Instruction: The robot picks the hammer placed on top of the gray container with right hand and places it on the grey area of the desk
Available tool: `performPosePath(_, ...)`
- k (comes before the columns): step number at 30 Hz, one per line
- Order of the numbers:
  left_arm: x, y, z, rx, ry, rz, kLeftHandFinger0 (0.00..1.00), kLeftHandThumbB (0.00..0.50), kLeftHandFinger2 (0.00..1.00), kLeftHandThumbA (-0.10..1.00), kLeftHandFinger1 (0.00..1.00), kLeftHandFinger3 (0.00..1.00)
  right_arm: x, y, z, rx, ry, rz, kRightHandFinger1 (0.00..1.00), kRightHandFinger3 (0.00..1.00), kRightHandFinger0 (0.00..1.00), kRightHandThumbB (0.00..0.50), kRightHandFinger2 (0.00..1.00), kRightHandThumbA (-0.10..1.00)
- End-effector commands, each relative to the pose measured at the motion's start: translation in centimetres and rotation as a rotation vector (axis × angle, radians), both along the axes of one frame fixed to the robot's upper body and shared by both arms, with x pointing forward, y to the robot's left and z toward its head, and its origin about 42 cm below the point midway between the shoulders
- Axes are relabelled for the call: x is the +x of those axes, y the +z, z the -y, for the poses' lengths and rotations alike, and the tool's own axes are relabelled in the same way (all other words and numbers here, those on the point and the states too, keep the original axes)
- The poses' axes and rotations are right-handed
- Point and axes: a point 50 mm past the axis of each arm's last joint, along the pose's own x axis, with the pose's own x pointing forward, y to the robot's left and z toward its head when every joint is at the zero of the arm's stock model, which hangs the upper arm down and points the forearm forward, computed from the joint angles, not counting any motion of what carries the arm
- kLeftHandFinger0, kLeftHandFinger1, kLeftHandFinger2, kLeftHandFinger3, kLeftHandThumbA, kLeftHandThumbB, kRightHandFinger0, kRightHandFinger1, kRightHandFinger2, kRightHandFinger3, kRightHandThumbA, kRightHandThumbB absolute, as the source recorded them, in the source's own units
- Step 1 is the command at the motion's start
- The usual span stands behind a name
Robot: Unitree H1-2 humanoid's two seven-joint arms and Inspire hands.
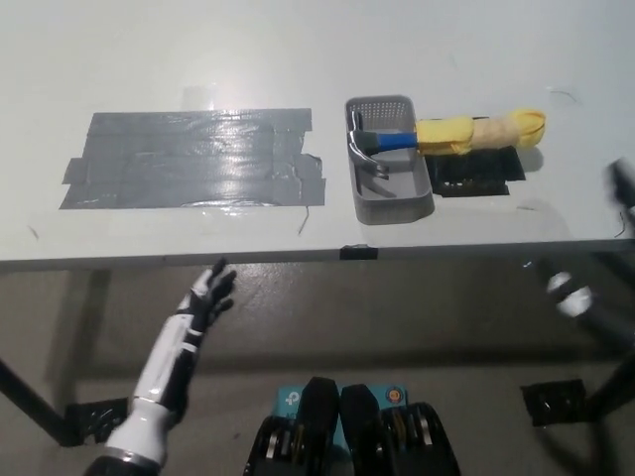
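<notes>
The hammer [397, 139] lies across the top of the gray container [392, 203] at the desk's middle right. Its metal head is over the container's left side, and its blue and yellow handle sticks out to the right. The grey area [189, 159], a patch of shiny tape, is on the desk to the container's left. My black right arm [585, 302] comes in blurred at the far right, and its hand [622, 188] is a dark smear at the picture's edge, well right of the hammer. My white left hand [206, 293] hangs open below the desk's front edge.
A black flat object [481, 174] lies under the yellow handle end, right of the container. The desk's front edge [298, 260] runs across the middle of the picture, with dark floor and table legs below.
</notes>
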Motion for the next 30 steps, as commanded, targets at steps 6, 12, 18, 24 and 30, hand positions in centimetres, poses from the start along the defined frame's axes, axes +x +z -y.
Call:
performPosePath(6, 0.0, 1.7, 0.6, -0.015, -0.005, 0.108, 1.00, 0.091, 1.00, 1.00, 1.00, 1.00, 7.1, 9.0, 3.2, -0.117, 0.040, -0.019, 1.00, 1.00, 1.00, 0.196, 1.00, 0.72)
performPosePath(12, -0.1, 1.4, 0.0, -0.013, -0.004, 0.104, 1.00, 0.084, 1.00, 1.00, 1.00, 1.00, 13.6, 14.7, 2.3, -0.428, 0.143, -0.280, 1.00, 1.00, 1.00, 0.235, 1.00, 0.78)
performPosePath(18, -0.3, 1.0, -0.5, -0.002, 0.000, 0.088, 1.00, 0.078, 1.00, 1.00, 1.00, 1.00, 19.4, 18.1, -1.0, -0.719, 0.171, -0.527, 1.00, 1.00, 1.00, 0.394, 1.00, 0.91)
performPosePath(24, -0.5, 0.6, -0.8, 0.015, -0.002, 0.085, 1.00, 0.099, 1.00, 1.00, 1.00, 1.00, 22.9, 18.4, -5.1, -0.852, 0.164, -0.662, 1.00, 1.00, 1.00, 0.391, 1.00, 0.98)
performPosePath(30, -0.6, 0.6, -1.1, 0.022, -0.005, 0.083, 1.00, 0.111, 1.00, 0.97, 1.00, 1.00, 25.8, 17.8, -8.4, -0.931, 0.265, -0.744, 1.00, 1.00, 1.00, 0.321, 1.00, 1.00)
